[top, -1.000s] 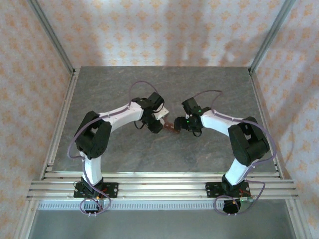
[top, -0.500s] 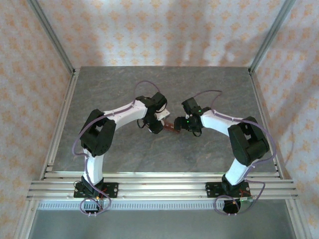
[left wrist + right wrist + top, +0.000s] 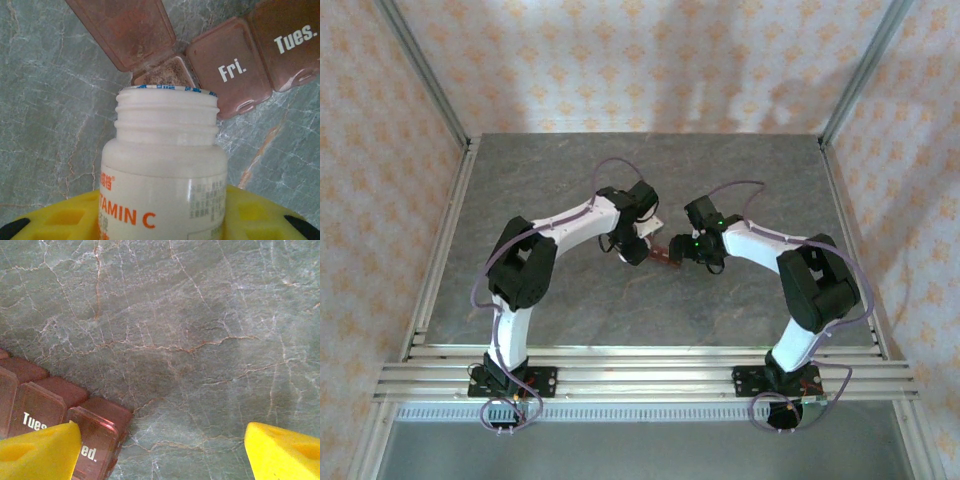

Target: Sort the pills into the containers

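Note:
The containers [image 3: 232, 75], a red-brown strip with lids marked "Fri." and "Tues.", lie at mid table [image 3: 665, 257]. One compartment [image 3: 162, 75] stands open with its lid [image 3: 122, 27] flipped back. My left gripper [image 3: 165, 222] is shut on a white uncapped "Vitamin C" bottle [image 3: 165, 165], whose mouth sits just at the open compartment. My right gripper [image 3: 162, 450] is open over bare table, and its left fingertip [image 3: 40, 450] overlaps the end of the strip [image 3: 97, 422]. The pills are hidden.
The grey marble table [image 3: 570, 180] is fenced by aluminium rails [image 3: 440, 250] at the sides and front, with patterned walls behind. Both arms meet at the centre, the left gripper [image 3: 638, 245] and the right gripper [image 3: 692, 250] flanking the strip.
My left arm has swung right and slightly forward, bringing the bottle closer to the strip. The right arm has stayed put.

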Robot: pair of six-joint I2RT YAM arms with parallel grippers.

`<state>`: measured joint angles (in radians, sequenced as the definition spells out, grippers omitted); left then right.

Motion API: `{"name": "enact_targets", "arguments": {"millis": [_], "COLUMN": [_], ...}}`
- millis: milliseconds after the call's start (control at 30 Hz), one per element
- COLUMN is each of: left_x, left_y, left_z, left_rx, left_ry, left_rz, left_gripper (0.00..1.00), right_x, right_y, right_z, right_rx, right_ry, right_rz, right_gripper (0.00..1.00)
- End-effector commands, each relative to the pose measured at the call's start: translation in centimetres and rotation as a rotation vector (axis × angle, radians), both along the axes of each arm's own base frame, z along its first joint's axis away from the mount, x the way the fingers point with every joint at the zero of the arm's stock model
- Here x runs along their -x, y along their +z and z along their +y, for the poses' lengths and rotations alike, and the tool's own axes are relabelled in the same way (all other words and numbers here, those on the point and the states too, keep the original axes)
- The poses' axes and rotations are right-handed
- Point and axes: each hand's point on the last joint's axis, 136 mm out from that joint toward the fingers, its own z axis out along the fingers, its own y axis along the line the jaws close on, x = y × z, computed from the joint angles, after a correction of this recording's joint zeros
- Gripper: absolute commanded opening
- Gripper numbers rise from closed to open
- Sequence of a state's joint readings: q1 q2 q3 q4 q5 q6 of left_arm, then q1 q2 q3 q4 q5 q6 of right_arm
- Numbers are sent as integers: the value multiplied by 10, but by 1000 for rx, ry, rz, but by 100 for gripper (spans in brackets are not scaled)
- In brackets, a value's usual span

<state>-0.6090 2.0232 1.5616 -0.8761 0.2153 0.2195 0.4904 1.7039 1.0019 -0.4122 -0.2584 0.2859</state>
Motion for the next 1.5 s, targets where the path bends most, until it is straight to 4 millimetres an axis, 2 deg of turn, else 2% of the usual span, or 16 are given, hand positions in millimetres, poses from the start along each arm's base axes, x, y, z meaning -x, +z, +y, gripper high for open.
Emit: {"name": "enact_targets", "arguments": {"millis": [0,733,1467], "left_x": [3,7,3], "left_y": [3,1,0], "left_z": [2,7,8], "left_rx": [-50,-145,-184], "left_ry": [-31,-66,-75], "left_rz": [13,68,74], "left_gripper": [0,0,0], "right_x": [4,3,4], "right_y": [-8,-9,-11], "right_z": [-7,-6,-6], "right_rx": [53,51,50], "right_ry": [3,4,6], "right_rz": [25,28,34], "right_gripper": [85,85,85]}}
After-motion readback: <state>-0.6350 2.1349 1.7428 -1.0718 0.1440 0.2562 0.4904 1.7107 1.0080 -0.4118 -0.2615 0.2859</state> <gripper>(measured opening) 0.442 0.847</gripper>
